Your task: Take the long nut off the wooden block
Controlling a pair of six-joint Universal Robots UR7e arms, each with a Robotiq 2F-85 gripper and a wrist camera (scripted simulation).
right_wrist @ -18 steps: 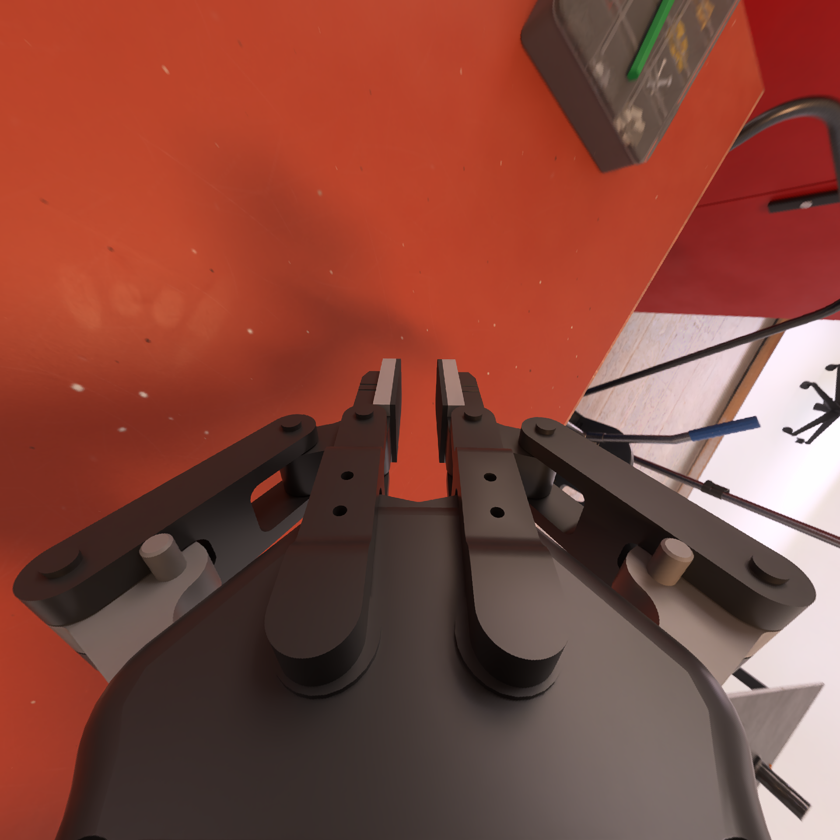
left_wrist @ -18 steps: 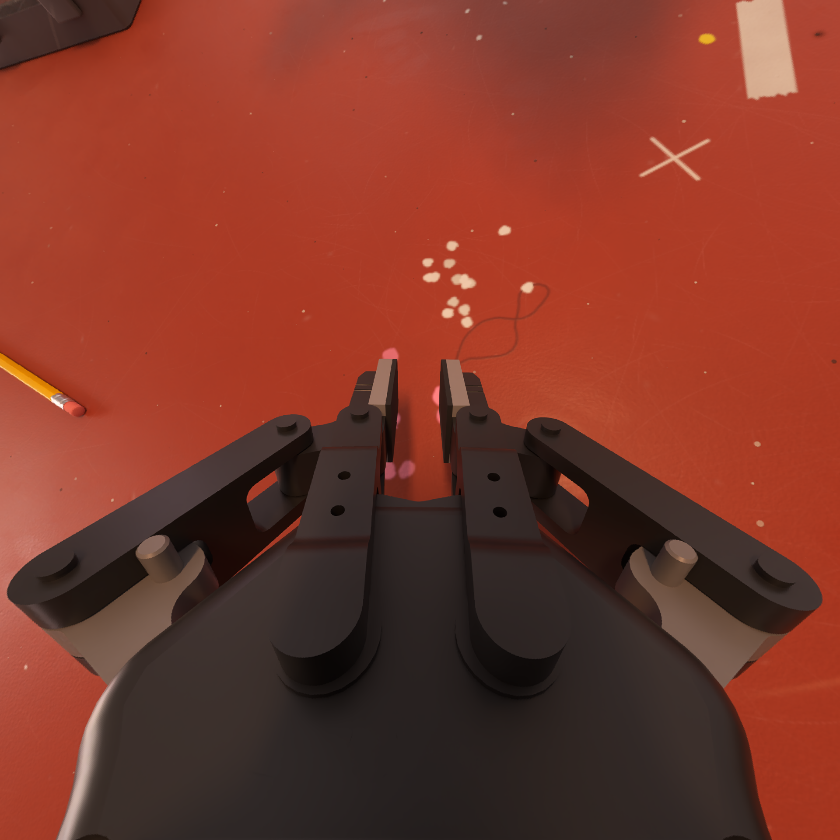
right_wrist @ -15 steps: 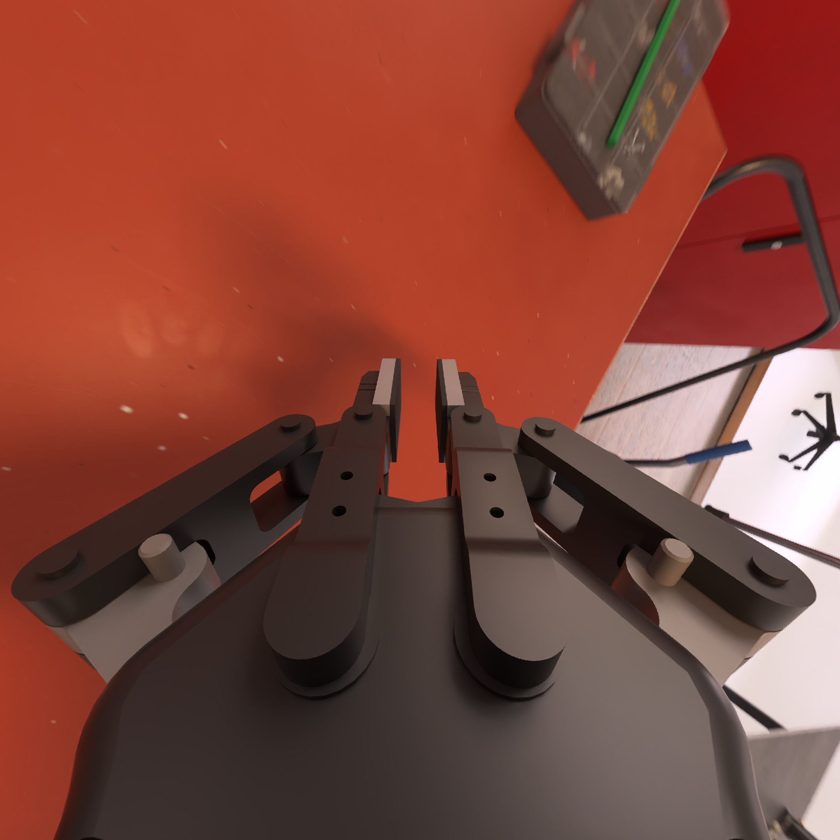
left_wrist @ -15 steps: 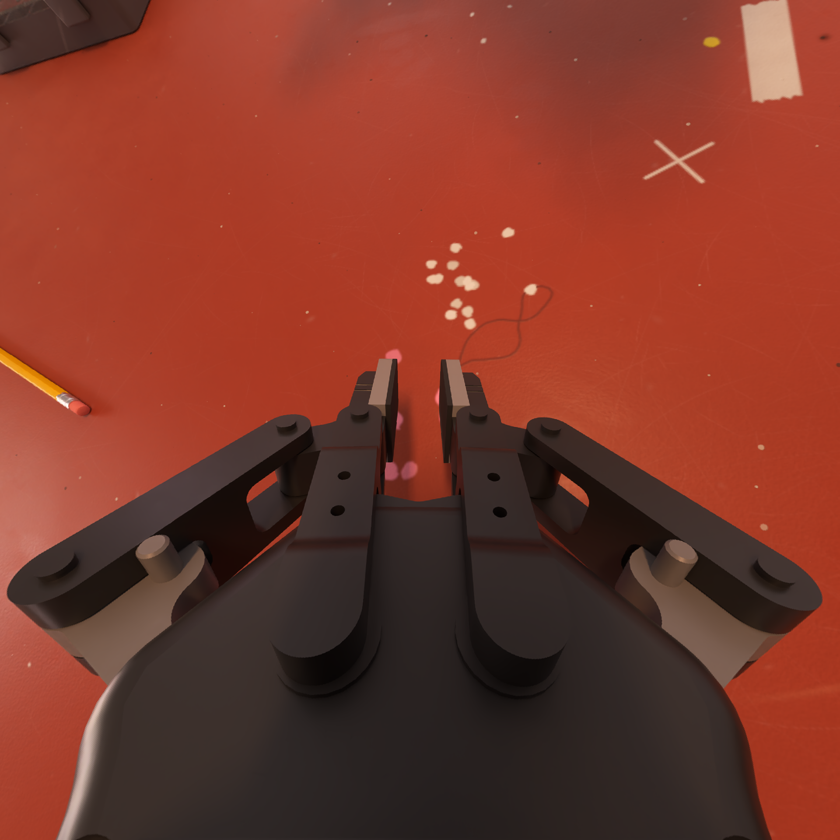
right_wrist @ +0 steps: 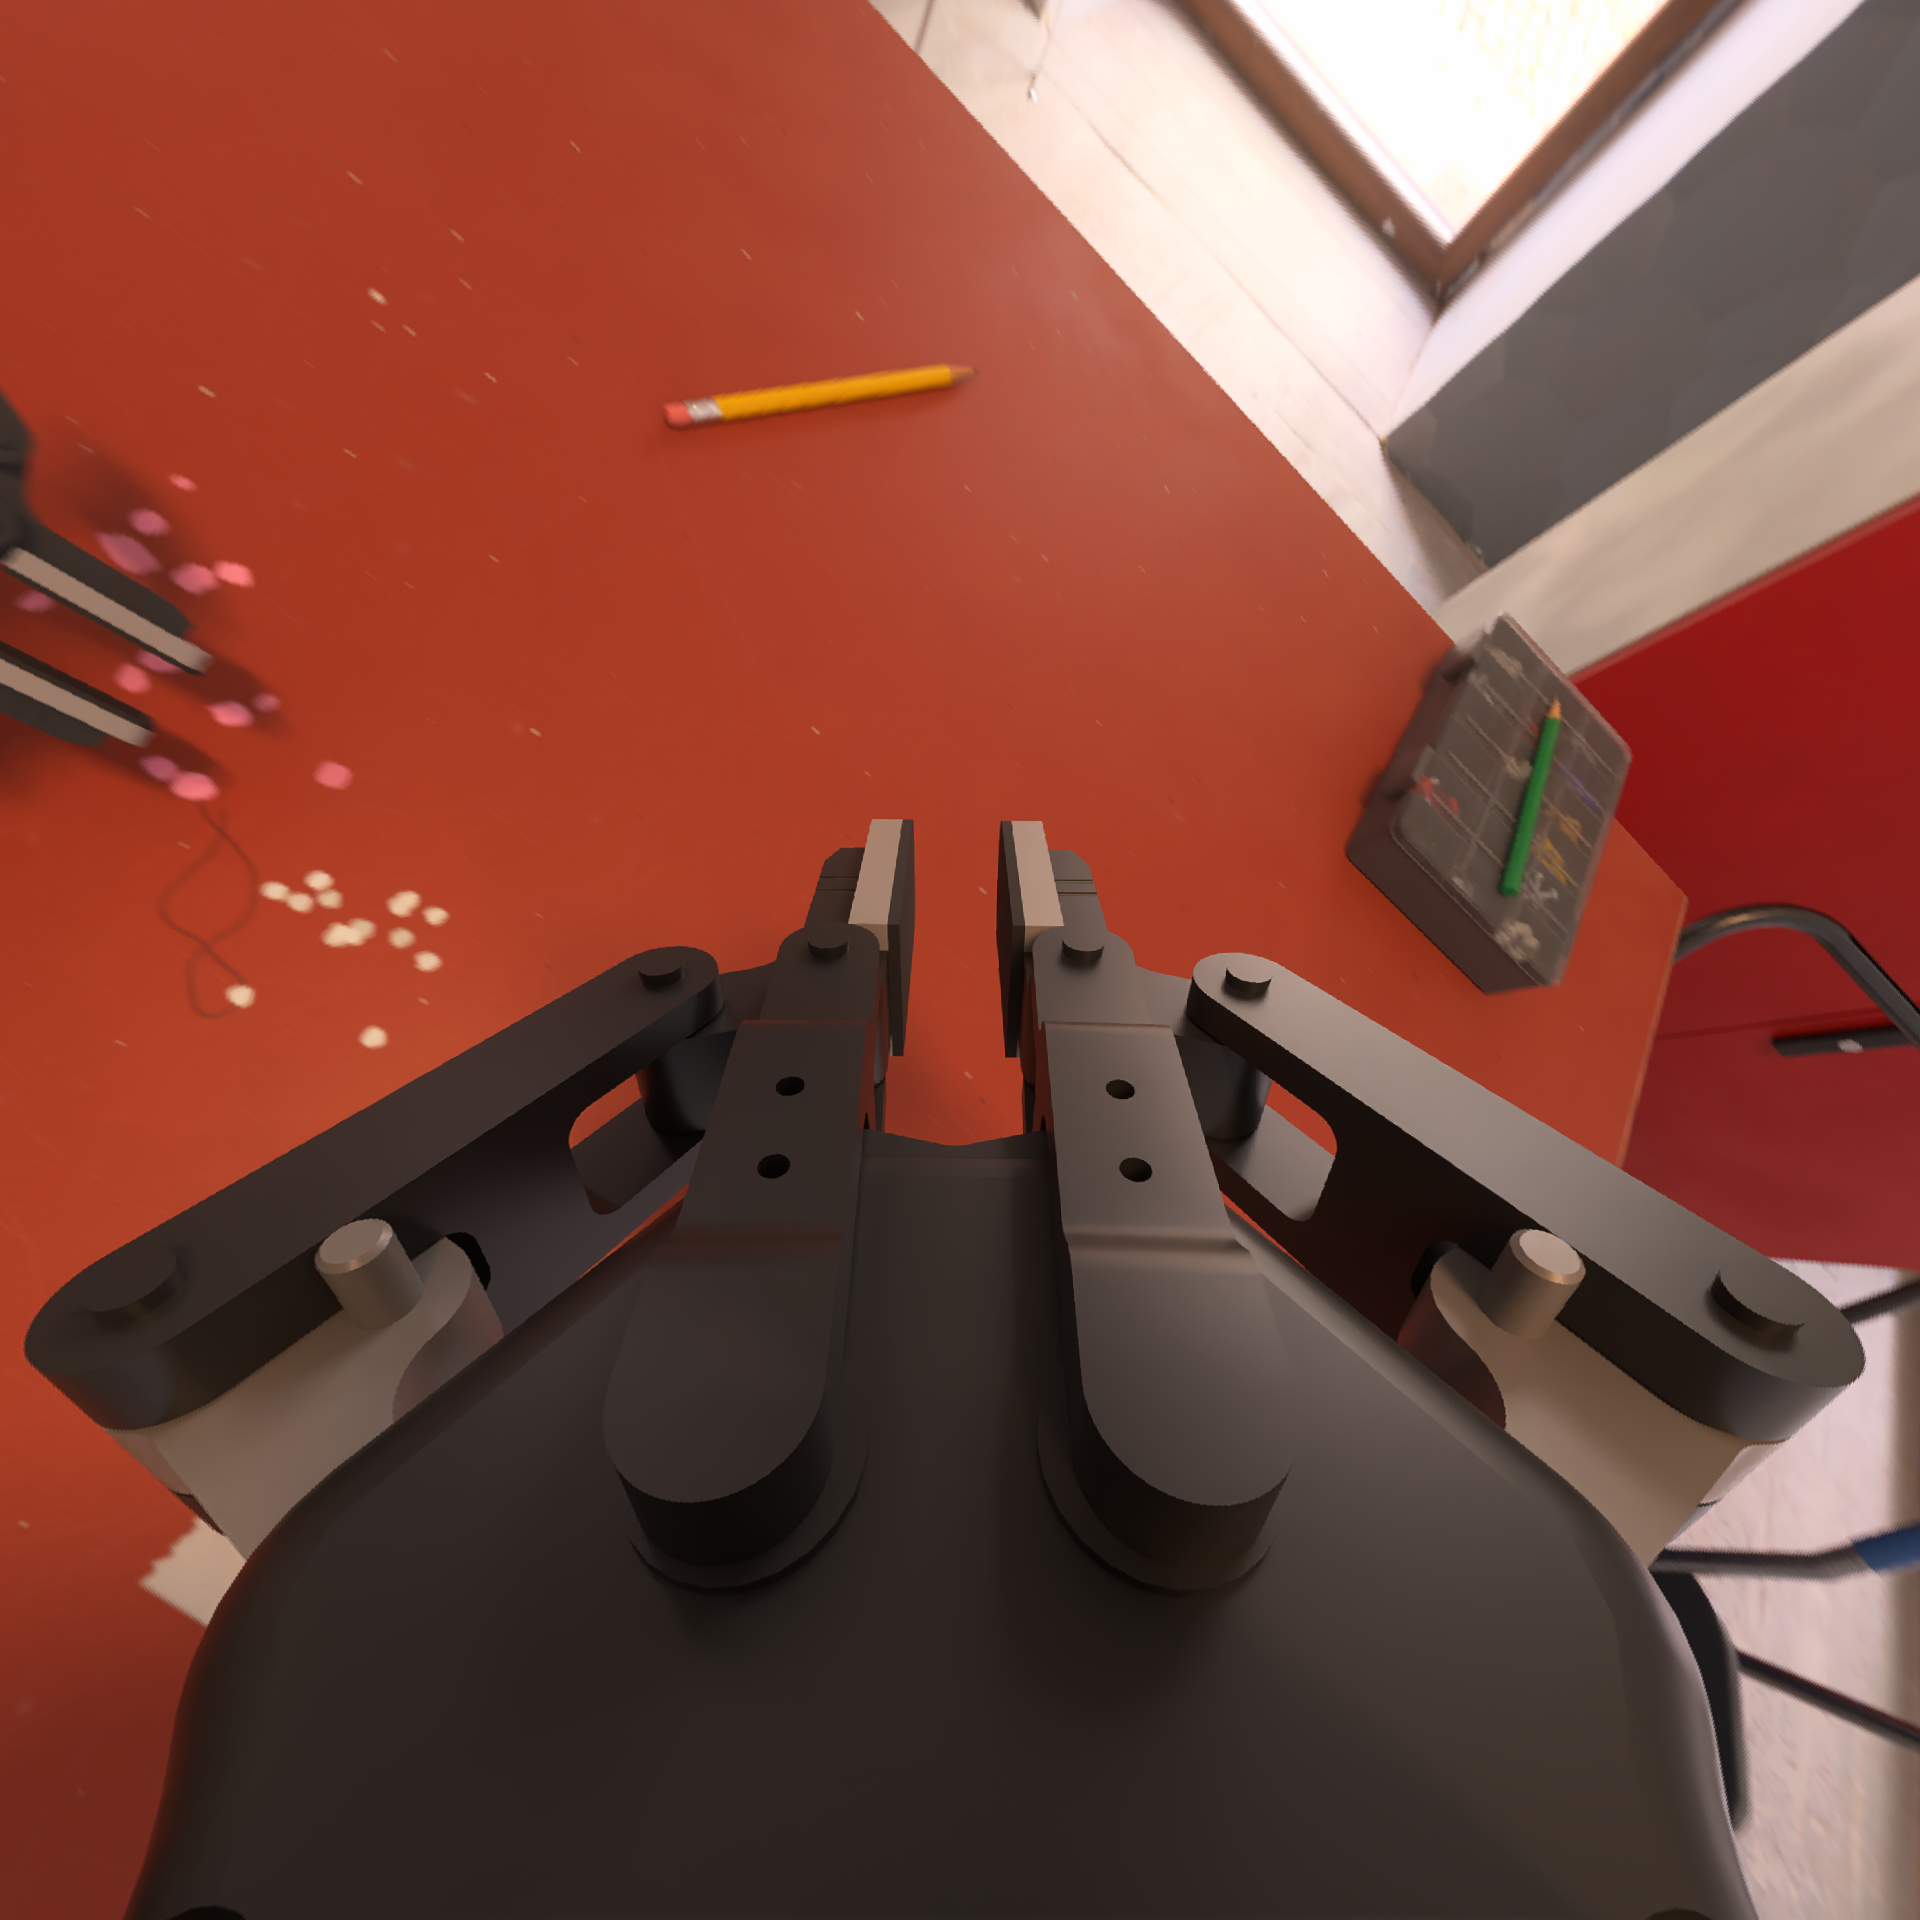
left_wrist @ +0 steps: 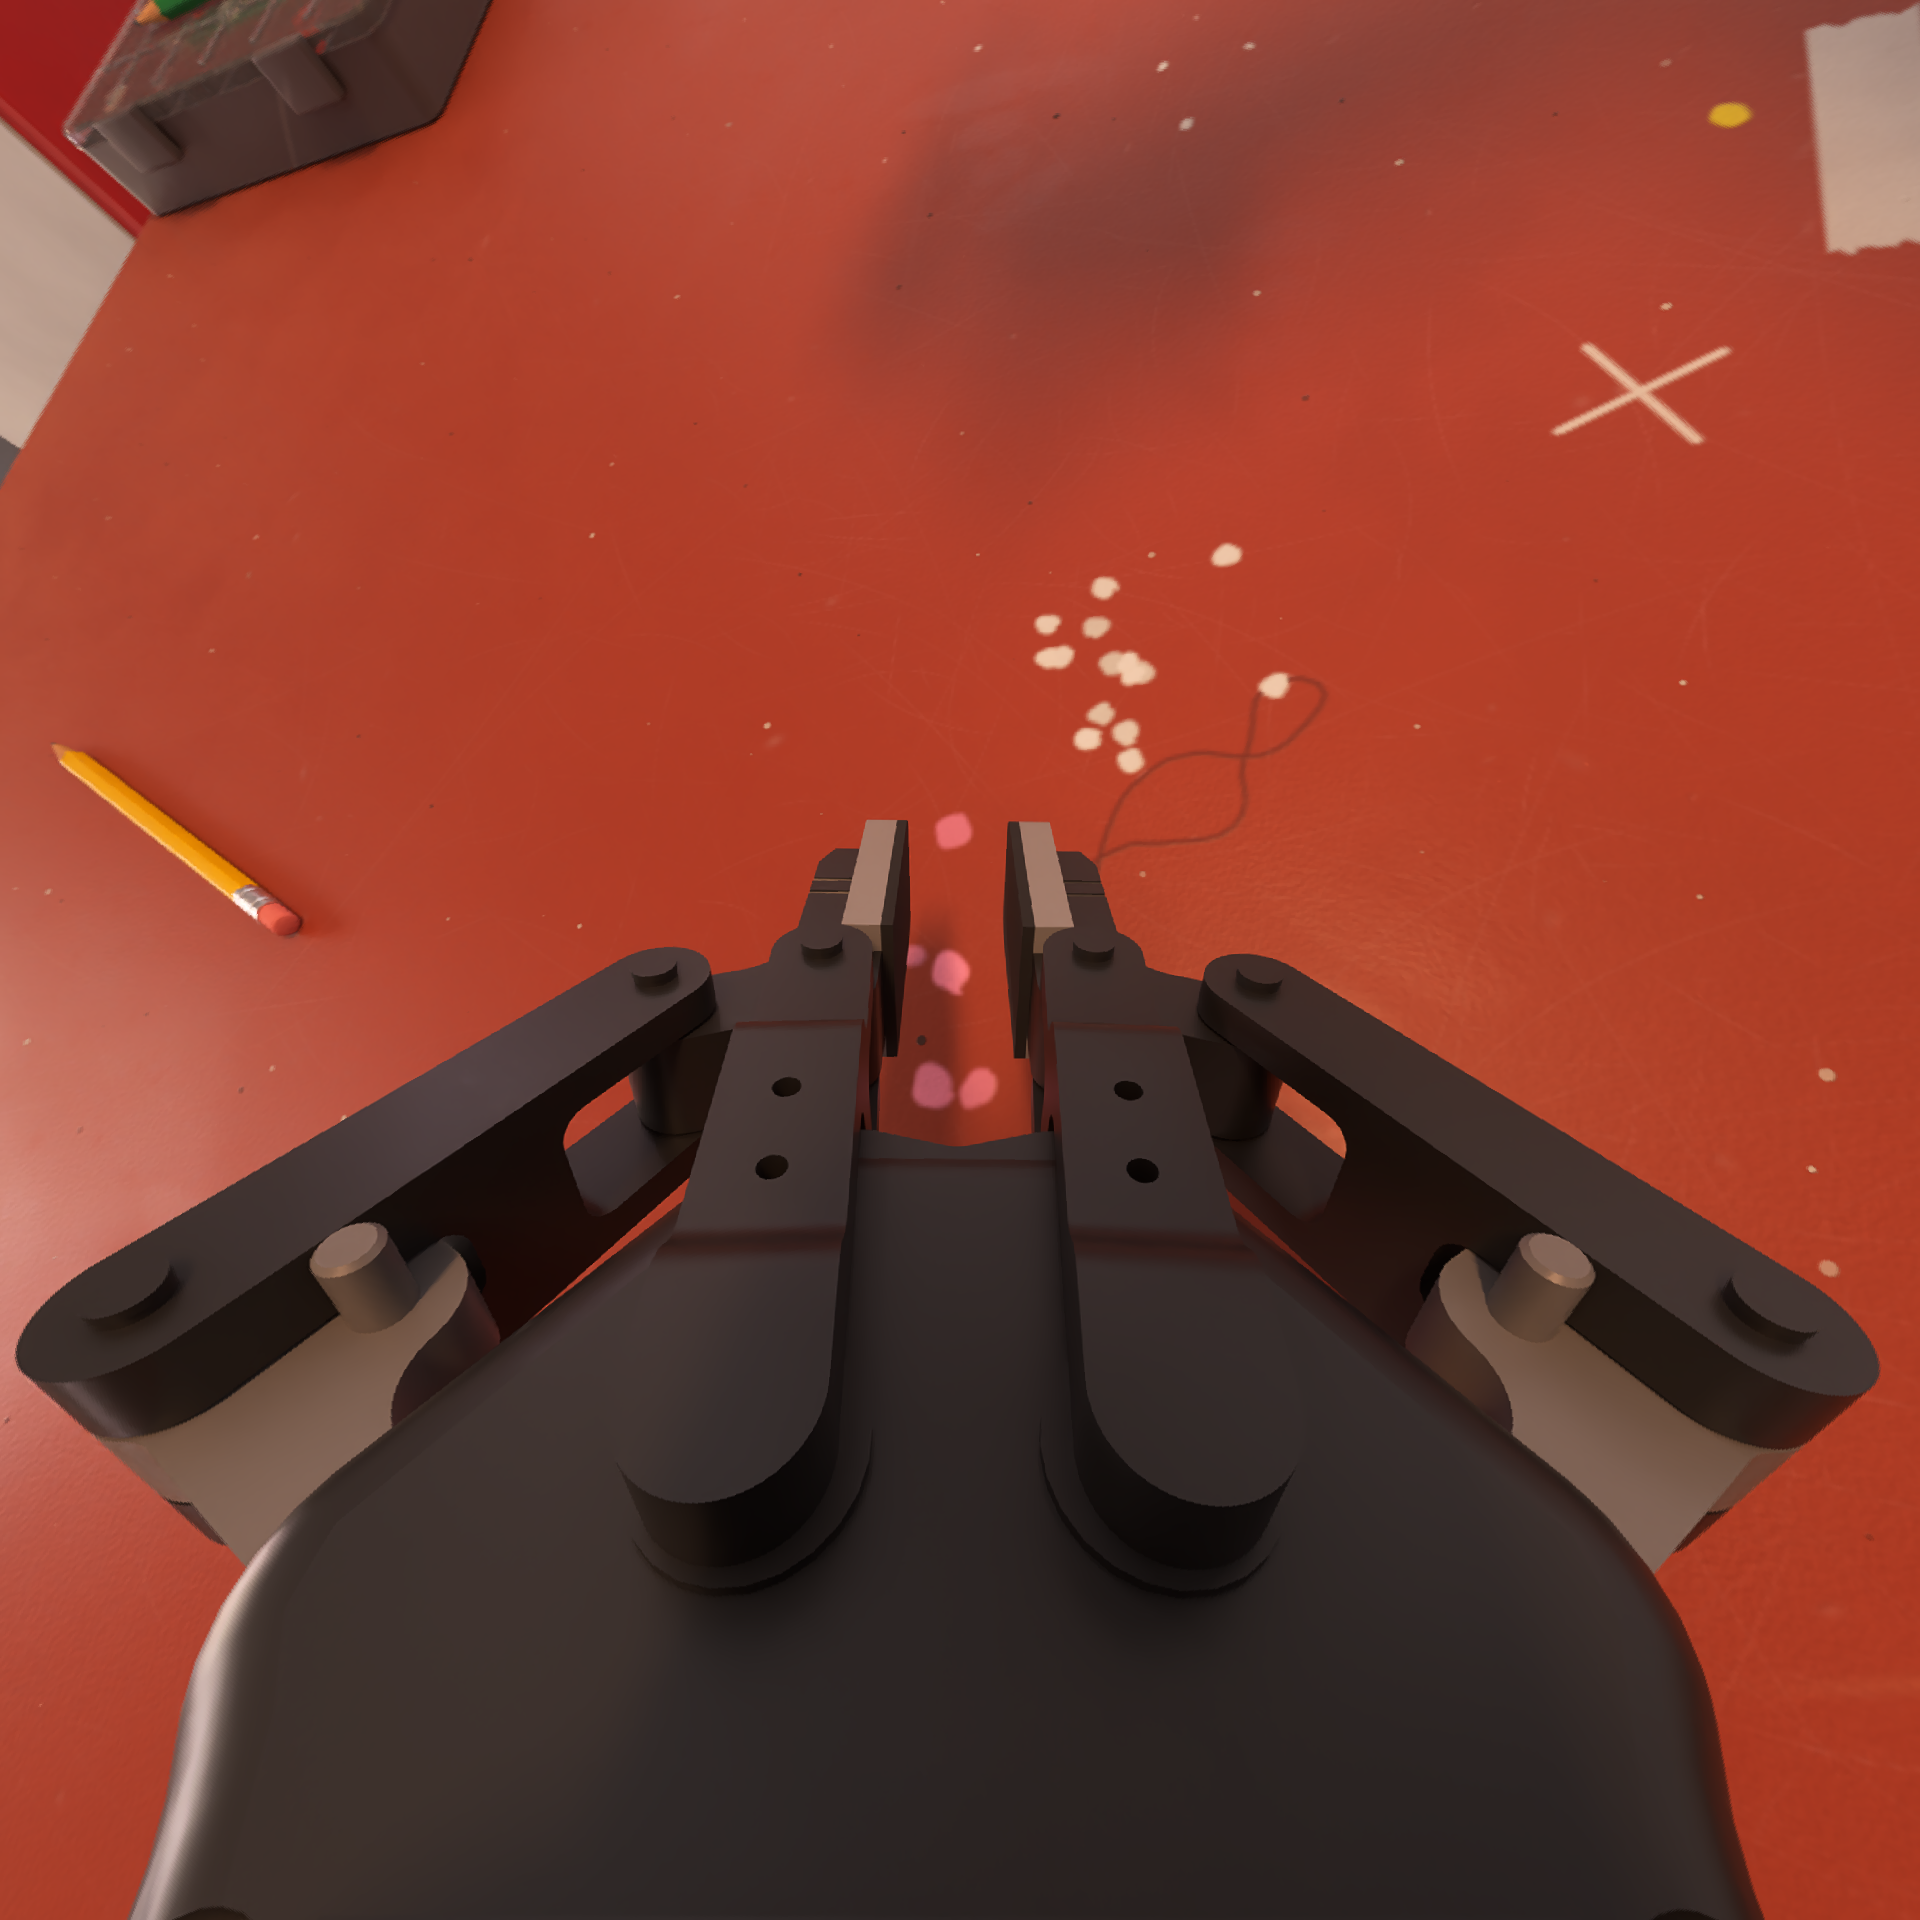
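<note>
Both sets of jaws stand a little apart and hold nothing: the left gripper (left_wrist: 957, 831) hangs over pink spots (left_wrist: 951, 970) on the red desk (left_wrist: 520, 468), the right gripper (right_wrist: 957, 831) over bare desk. Neither long nut nor wooden block shows in either view, so this looks like the search stage; next, find the block. A pencil (right_wrist: 821, 395) and a grey parts box (right_wrist: 1496, 831) lie well apart.

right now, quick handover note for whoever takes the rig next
Left gripper: jaws slightly apart, empty, over pink spots on the red table.
Right gripper: jaws slightly apart, empty, above bare table.
Long nut and wooden block: in neither view.
Also there: yellow pencil, grey parts box at the table corner.
Done: nothing evident.
Left: find the block, remove the nut.
</note>
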